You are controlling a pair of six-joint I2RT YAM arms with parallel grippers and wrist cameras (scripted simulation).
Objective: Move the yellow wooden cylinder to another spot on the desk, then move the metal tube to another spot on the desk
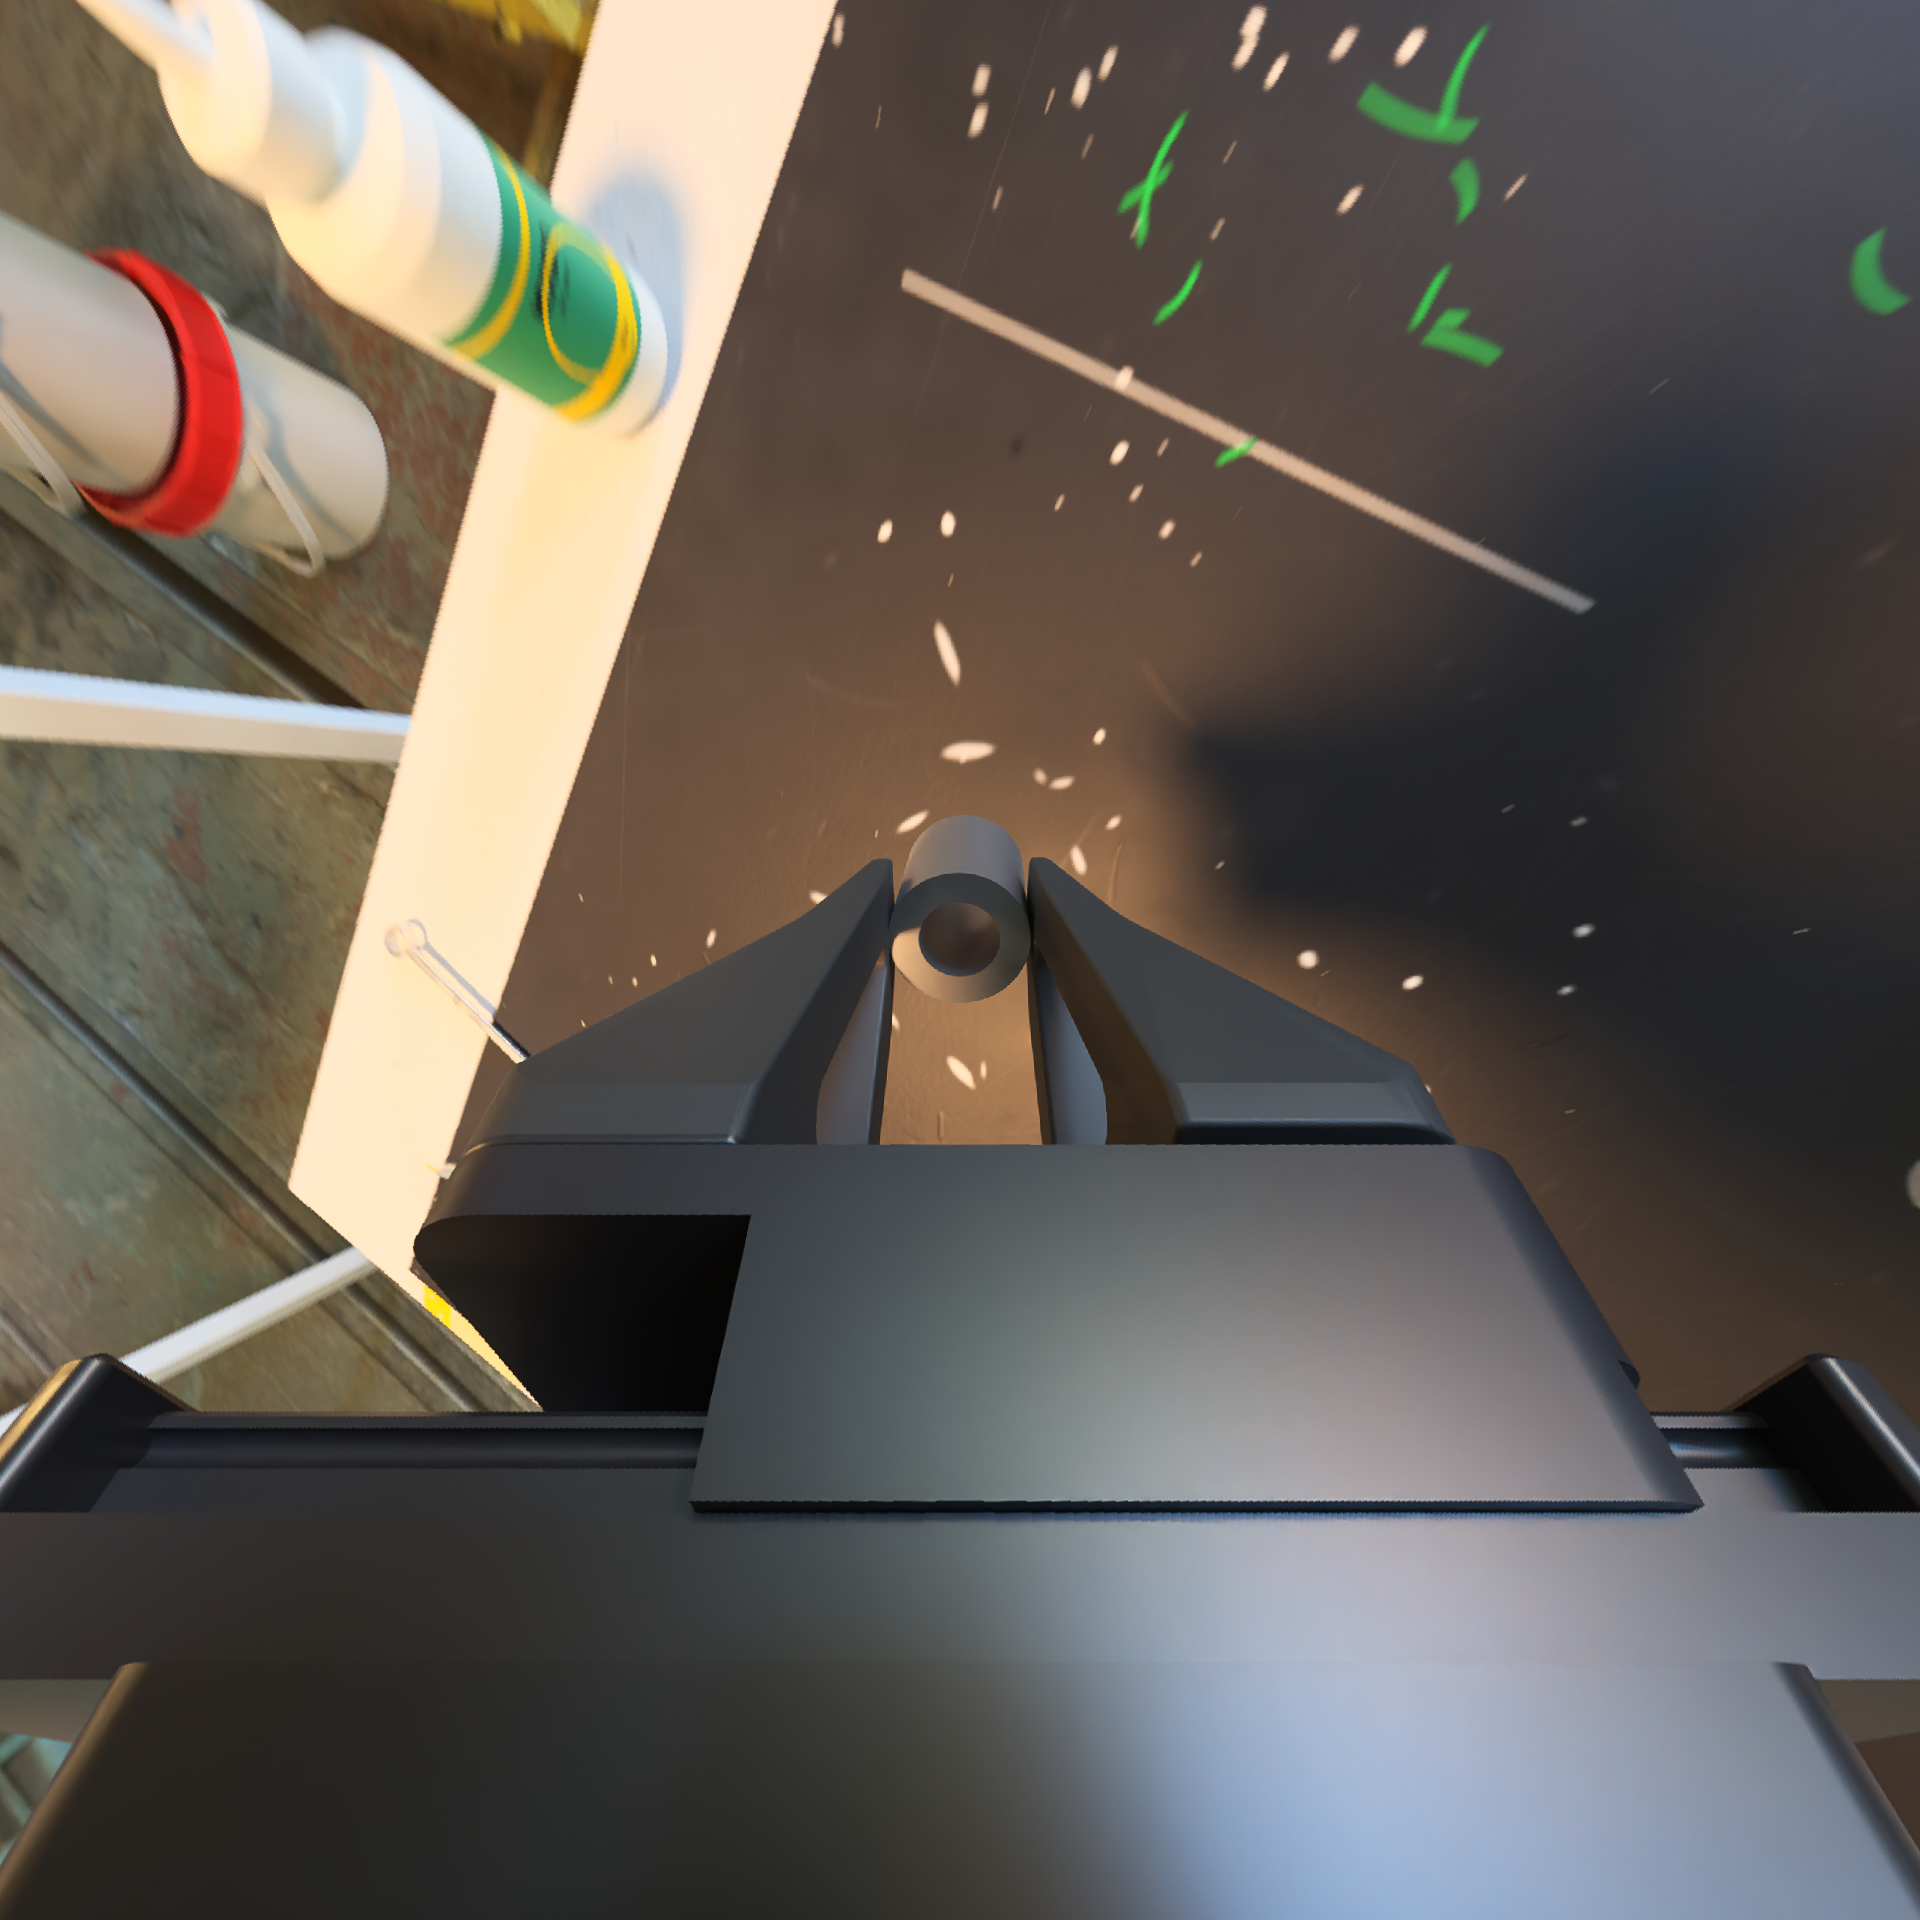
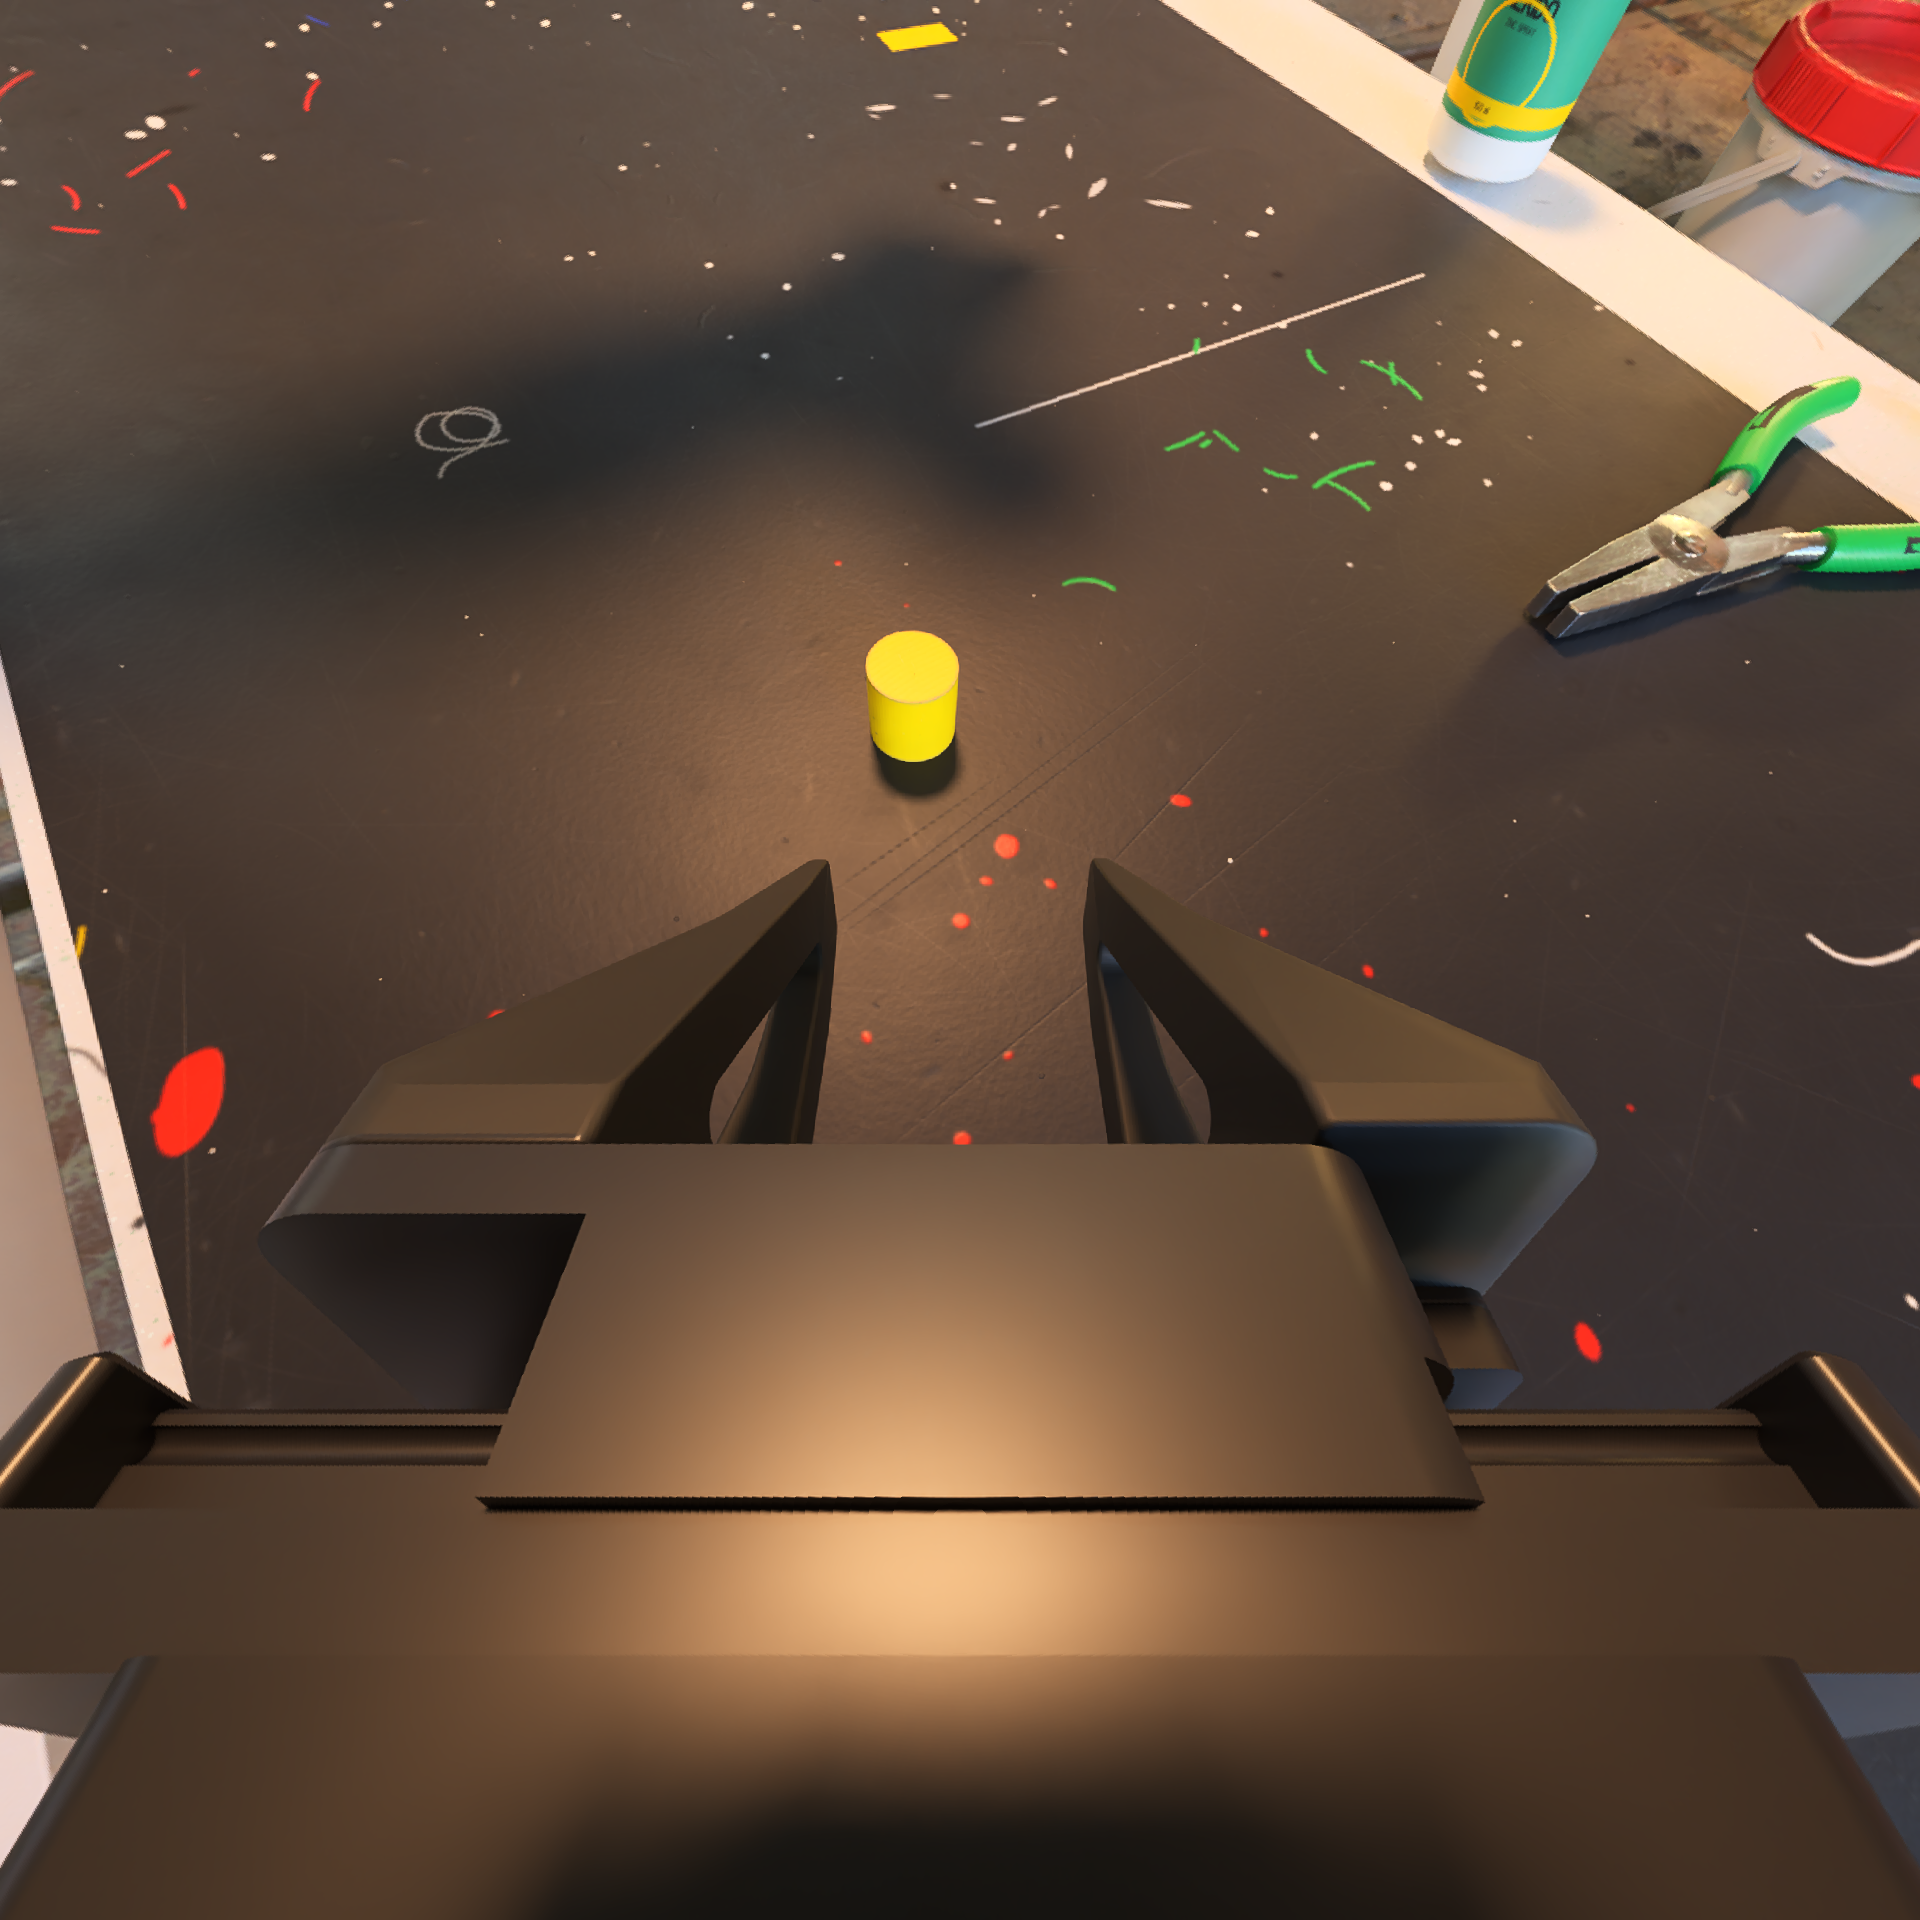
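In the left wrist view my left gripper (image 1: 961,914) is shut on the short grey metal tube (image 1: 958,940). The tube sits between the two fingertips with its open end facing the camera, above the dark desk (image 1: 1351,831). In the right wrist view the yellow wooden cylinder (image 2: 911,696) stands upright on the dark desk (image 2: 520,727), a short way ahead of my right gripper (image 2: 958,904). The right gripper is open and empty, with its fingers apart and the cylinder beyond the tips.
A green-and-white bottle (image 1: 499,270) (image 2: 1517,83) stands on the desk's white edge (image 1: 499,727). A white tub with a red lid (image 1: 177,405) (image 2: 1839,156) is beyond the edge. Green-handled pliers (image 2: 1714,540) lie at the right. A clear pin (image 1: 447,987) lies near the edge.
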